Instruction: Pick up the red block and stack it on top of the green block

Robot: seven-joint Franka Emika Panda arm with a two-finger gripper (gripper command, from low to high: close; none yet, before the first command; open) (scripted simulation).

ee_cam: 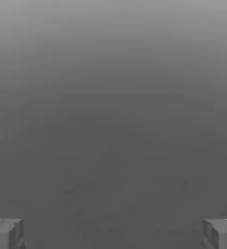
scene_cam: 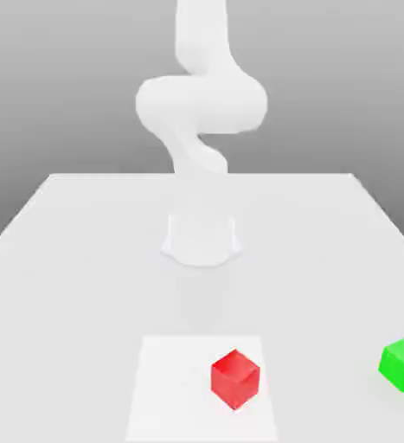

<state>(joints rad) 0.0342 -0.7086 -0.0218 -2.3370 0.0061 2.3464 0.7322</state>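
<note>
Red block [scene_cam: 235, 379] nearest the camera in the exterior view, sitting on a white square patch [scene_cam: 175, 389] of the pale table [scene_cam: 75, 303], toward the patch's edge on the exterior view's right. Block is turned so a vertical edge faces the camera, two side faces plus top visible, top face a bit mottled. Green block [scene_cam: 403, 364] well apart from it, on the bare tabletop off toward the exterior view's right, slightly farther back, partly cut by the picture edge; also turned corner-on. Both look about the same size, not touching, not stacked. White robot arm [scene_cam: 202, 104] stands farther back, its base [scene_cam: 202, 242] on the table around the middle, upper part running out past the top of the exterior view. Base well apart from both blocks. Gripper [ee_cam: 113, 234] in hand view: fingers spread wide, one at each side, nothing between them, so open and empty. Fingertips dark gray, small white bits beside them at the outer edges. Behind them plain gray, lighter toward one edge, darker elsewhere. Exterior view background is gray too, above the table's far edge.
</note>
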